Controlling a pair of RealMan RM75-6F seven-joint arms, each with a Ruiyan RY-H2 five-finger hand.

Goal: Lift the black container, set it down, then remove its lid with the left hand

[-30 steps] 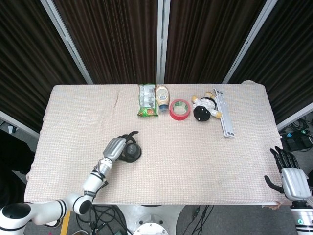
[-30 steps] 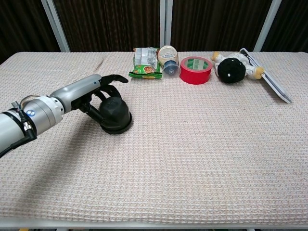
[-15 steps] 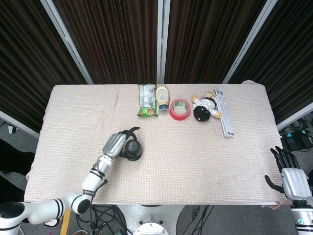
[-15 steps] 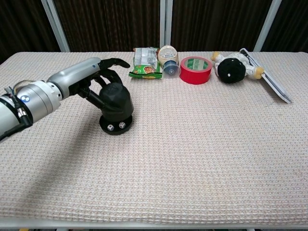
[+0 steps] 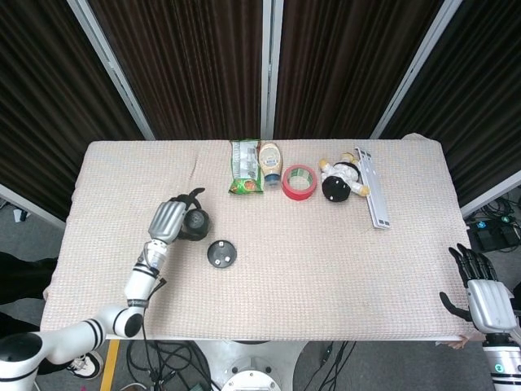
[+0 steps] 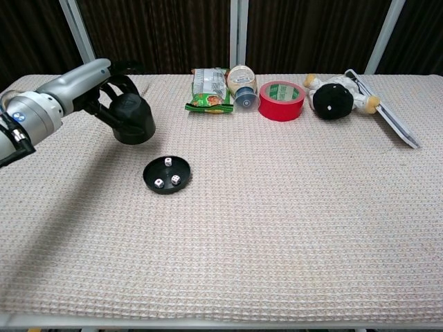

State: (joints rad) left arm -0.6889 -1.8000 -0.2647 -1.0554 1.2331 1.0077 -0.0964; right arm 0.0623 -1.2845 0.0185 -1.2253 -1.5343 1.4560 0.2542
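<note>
The black container's round base (image 6: pixel 167 174) (image 5: pixel 221 254) lies open on the cloth with three small white dice in it. Its domed black lid (image 6: pixel 131 119) (image 5: pixel 194 223) is up in the air to the left of the base, gripped from the side by my left hand (image 6: pixel 104 86) (image 5: pixel 168 220). My right hand (image 5: pixel 482 287) hangs past the table's right front corner in the head view, fingers spread and holding nothing.
Along the far edge lie a green snack packet (image 6: pixel 209 89), a bottle on its side (image 6: pixel 241 85), a red tape roll (image 6: pixel 281 100), a black-and-white plush toy (image 6: pixel 336 99) and a white strip (image 6: pixel 384 117). A beige woven cloth (image 6: pixel 291 221) covers the table.
My left hand lifted the lid off the base and carried it up and to the left. The base stayed on the cloth, its dice now showing. The right hand stayed still.
</note>
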